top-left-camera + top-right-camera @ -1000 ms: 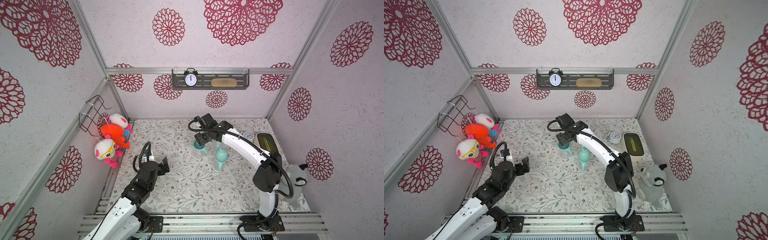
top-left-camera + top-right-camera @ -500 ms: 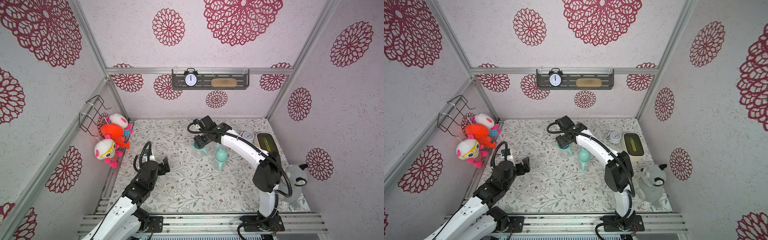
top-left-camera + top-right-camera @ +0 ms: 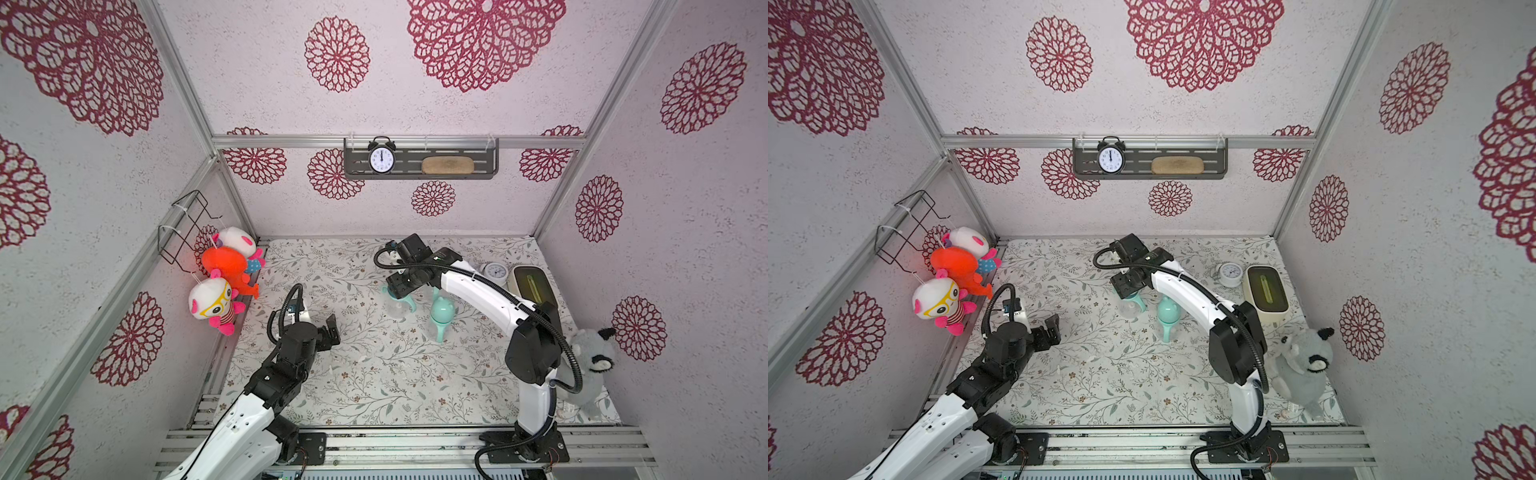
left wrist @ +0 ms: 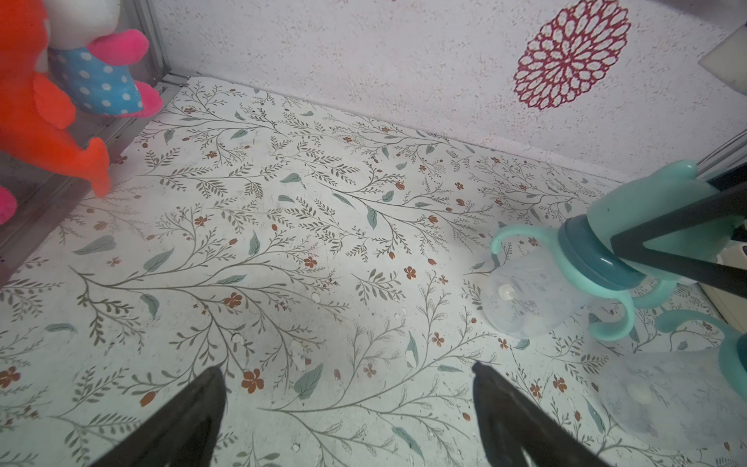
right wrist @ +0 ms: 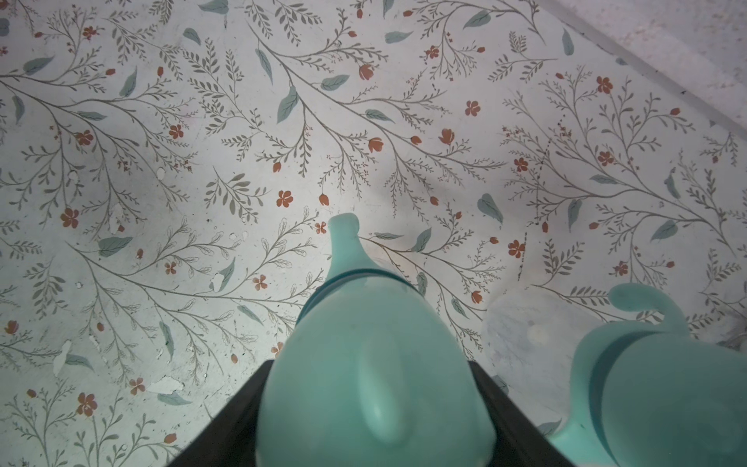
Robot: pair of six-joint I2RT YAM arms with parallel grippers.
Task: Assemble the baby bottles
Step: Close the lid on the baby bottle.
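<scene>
Two baby bottles show in both top views. One baby bottle [image 3: 395,308] [image 3: 1128,308] stands tilted near mid-table, with my right gripper [image 3: 401,286] [image 3: 1128,286] shut on its mint cap [image 5: 376,356]. In the left wrist view its teal collar [image 4: 586,250], handles and clear body [image 4: 525,299] show, the base low by the table. The second baby bottle [image 3: 441,309] [image 3: 1168,311] [image 5: 655,388], capped, stands just to its right. My left gripper [image 3: 322,328] [image 3: 1046,328] [image 4: 347,368] hangs open and empty over the table's left side.
A small white alarm clock [image 3: 494,271] and a cream box [image 3: 532,286] sit at the back right. A grey plush raccoon [image 3: 590,357] leans at the right wall. Plush toys [image 3: 226,270] hang on the left wall by a wire rack. A shelf [image 3: 419,172] is on the back wall.
My right gripper has moved down slightly, bringing the cap onto the bottle. The left arm has barely moved.
</scene>
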